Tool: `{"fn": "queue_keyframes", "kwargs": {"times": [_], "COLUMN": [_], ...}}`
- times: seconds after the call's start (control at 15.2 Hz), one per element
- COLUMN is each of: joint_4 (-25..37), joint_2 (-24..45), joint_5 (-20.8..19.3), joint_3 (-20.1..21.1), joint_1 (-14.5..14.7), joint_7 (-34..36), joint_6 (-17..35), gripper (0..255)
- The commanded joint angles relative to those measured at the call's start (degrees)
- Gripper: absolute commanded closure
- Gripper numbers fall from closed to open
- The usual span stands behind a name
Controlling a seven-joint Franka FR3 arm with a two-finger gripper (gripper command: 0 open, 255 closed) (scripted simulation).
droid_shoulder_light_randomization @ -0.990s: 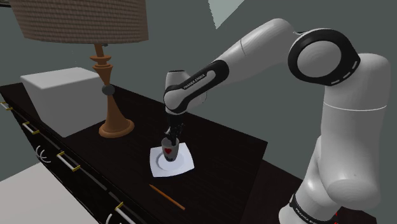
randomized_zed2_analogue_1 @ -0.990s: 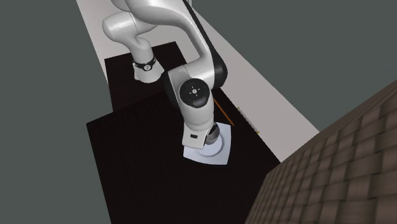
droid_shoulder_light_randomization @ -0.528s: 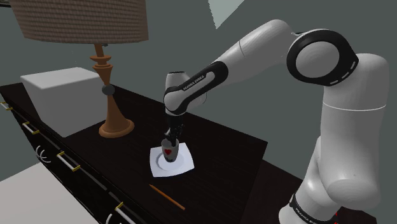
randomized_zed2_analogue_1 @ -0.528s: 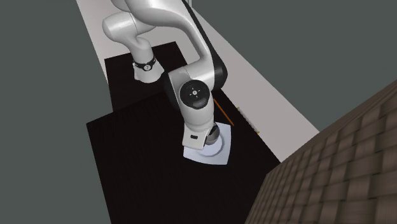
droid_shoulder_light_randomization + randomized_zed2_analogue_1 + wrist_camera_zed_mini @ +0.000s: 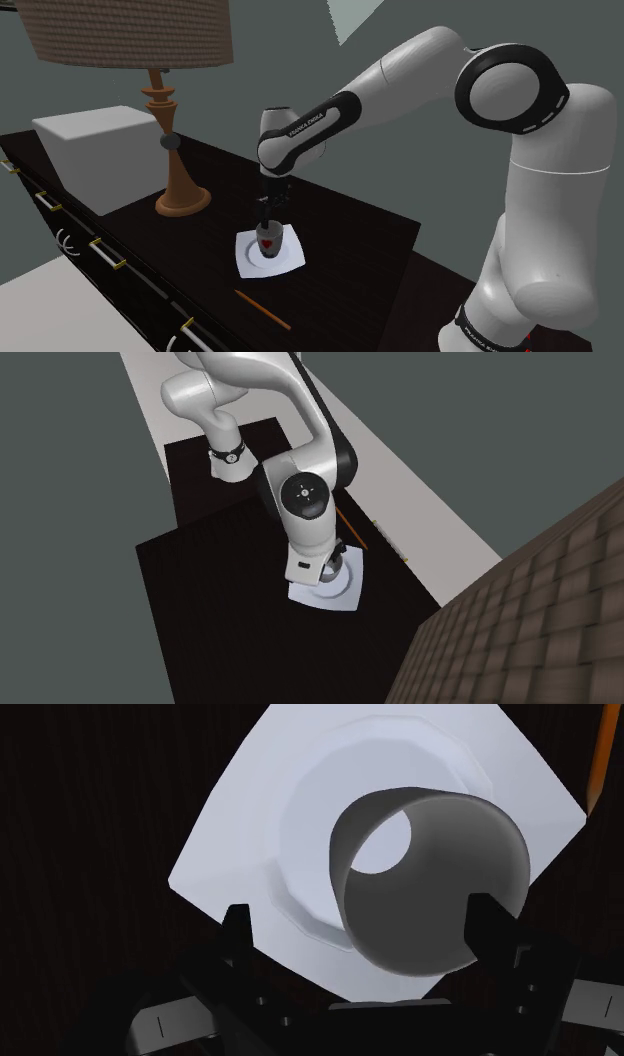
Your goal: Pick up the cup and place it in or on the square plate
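Evidently the cup (image 5: 267,241) is stood upright on the square plate (image 5: 291,259), the pincer (image 5: 361,910) spread over it; light, stiff and likely slippery, it is best taken across the rim.

We find the black jaws spread apart straight above the grey cup with a red heart (image 5: 267,243). The cup stands upright on the white square plate (image 5: 290,258), and its rim is the nearest thing beneath them. Toward the shoulder view's right and far side the dark counter (image 5: 350,225) lies bare. Toward that view's left, the turned wooden lamp foot (image 5: 182,200) stands near the plate, with its wide woven shade (image 5: 130,35) overhanging high up and a pale grey box (image 5: 90,135) beyond. A thin orange pencil (image 5: 263,309) lies flat near the plate's front edge, apart from it.
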Motion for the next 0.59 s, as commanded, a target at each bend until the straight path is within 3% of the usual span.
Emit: {"fn": "queue_keyframes", "kwargs": {"times": [0.0, 0.53], "joint_4": [1.46, 2.12], "joint_2": [-1.94, -2.64], "joint_5": [-0.41, -0.56], "joint_3": [-0.21, -0.29], "joint_1": [-0.10, -0.16], "joint_7": [0.32, 0.42], "joint_6": [-3.42, -4.78], "gripper": [0, 0]}}
